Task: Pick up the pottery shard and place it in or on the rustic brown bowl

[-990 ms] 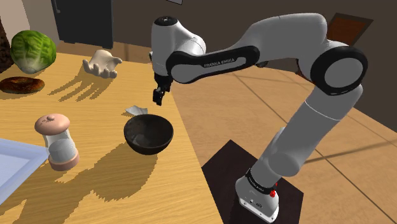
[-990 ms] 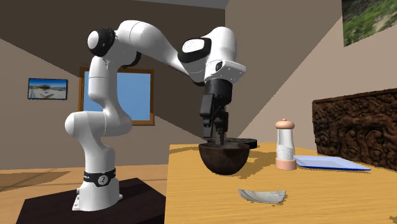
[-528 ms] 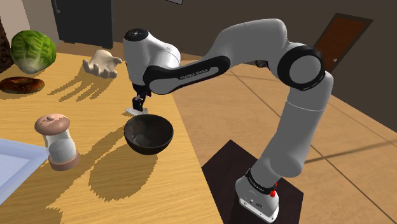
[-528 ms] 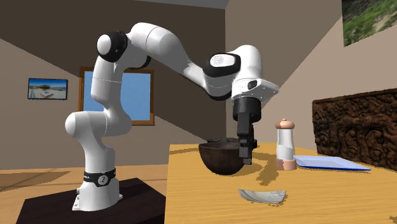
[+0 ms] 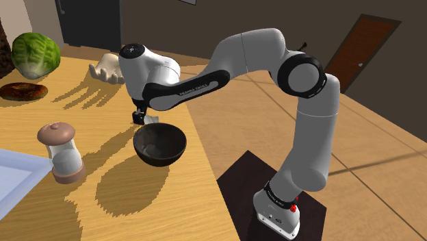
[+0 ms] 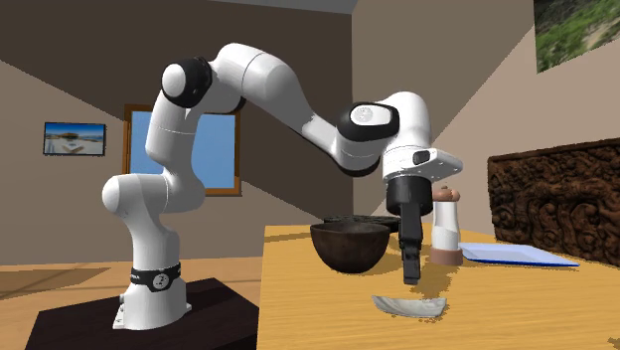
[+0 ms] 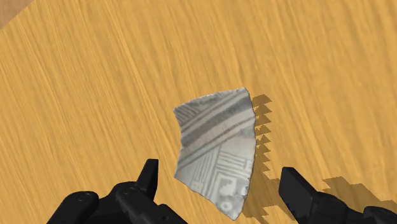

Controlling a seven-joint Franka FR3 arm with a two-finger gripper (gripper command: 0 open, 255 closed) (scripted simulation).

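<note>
At the second exterior view's left, the white arm (image 6: 268, 85) rises from its dark stand (image 6: 60, 323) and arches rightward over the wooden table (image 6: 318, 313). Its black gripper (image 6: 411, 274) points straight down, hanging just above the pale pottery shard (image 6: 409, 304), which lies on the near part of the table. The dark bowl (image 6: 348, 249) sits farther back, left of the gripper. Behind the wrist stands a grinder (image 6: 447, 237) with a pinkish cap. A pale blue tray (image 6: 522, 257) lies to its right, before a carved dark cabinet (image 6: 556, 199).
</note>
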